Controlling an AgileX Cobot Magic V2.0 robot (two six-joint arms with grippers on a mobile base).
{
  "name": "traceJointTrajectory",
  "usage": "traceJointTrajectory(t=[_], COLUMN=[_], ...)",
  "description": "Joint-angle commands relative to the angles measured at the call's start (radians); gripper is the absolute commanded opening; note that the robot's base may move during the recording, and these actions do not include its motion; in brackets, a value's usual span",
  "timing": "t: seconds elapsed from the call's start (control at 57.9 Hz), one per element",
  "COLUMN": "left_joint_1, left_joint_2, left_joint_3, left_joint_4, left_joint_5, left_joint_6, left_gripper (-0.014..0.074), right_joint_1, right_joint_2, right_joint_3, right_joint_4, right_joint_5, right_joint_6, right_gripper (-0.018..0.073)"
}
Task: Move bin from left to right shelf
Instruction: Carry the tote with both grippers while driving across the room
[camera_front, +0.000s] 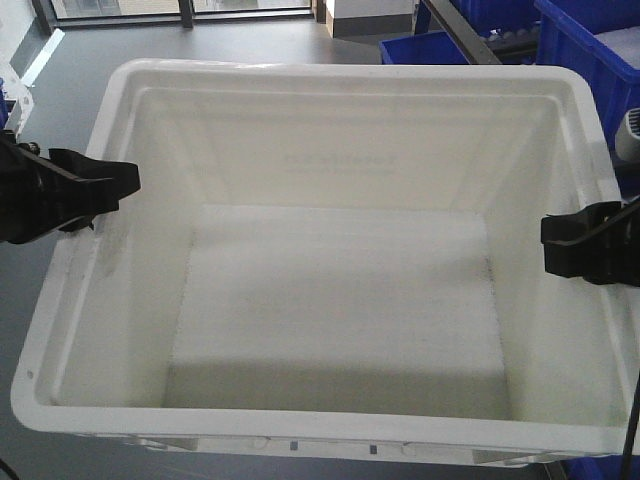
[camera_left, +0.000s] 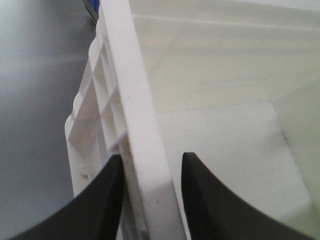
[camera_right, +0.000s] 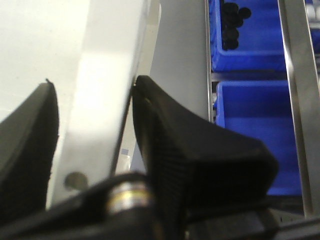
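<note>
A large empty white bin (camera_front: 340, 72) fills the front view, above the grey floor. My left gripper (camera_front: 112, 185) sits on its left rim and my right gripper (camera_front: 562, 245) on its right rim. In the left wrist view the black jaws (camera_left: 151, 162) straddle the bin's rim (camera_left: 127, 85), one finger outside against the ribbed wall, one inside. In the right wrist view my right gripper (camera_right: 95, 85) straddles the rim (camera_right: 107, 55) the same way. Both grippers are shut on the bin's rim.
Blue bins (camera_front: 590, 50) stand on a metal shelf at the upper right, another blue bin (camera_front: 425, 48) behind the white one. The right wrist view shows blue bins (camera_right: 250, 125) close beside the white bin, one holding black parts (camera_right: 232, 25). Grey floor (camera_front: 60, 110) lies at left.
</note>
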Motion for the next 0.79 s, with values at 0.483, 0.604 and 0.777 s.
traceJointTrajectory(t=[0.483,0.604,0.777], left_joint_1=[-0.019,-0.019,-0.019], left_joint_2=[-0.037,-0.037,-0.037], left_joint_3=[-0.043,-0.043,-0.043], left_joint_4=[-0.108,-0.108,-0.108], left_joint_5=[0.018,0.018,0.018], left_joint_6=[0.024,0.024,0.024], left_gripper=[-0.0003,-0.0003,-0.0003], right_joint_1=[0.004,0.004,0.004], right_joint_2=[-0.018,-0.018,-0.018], right_joint_3=[-0.044,-0.044,-0.044], right_joint_4=[0.073,0.073,0.073], right_joint_5=[-0.151,-0.151,-0.151], right_joint_6=[0.011,0.011,0.011], right_gripper=[-0.0004,-0.0004,-0.0004])
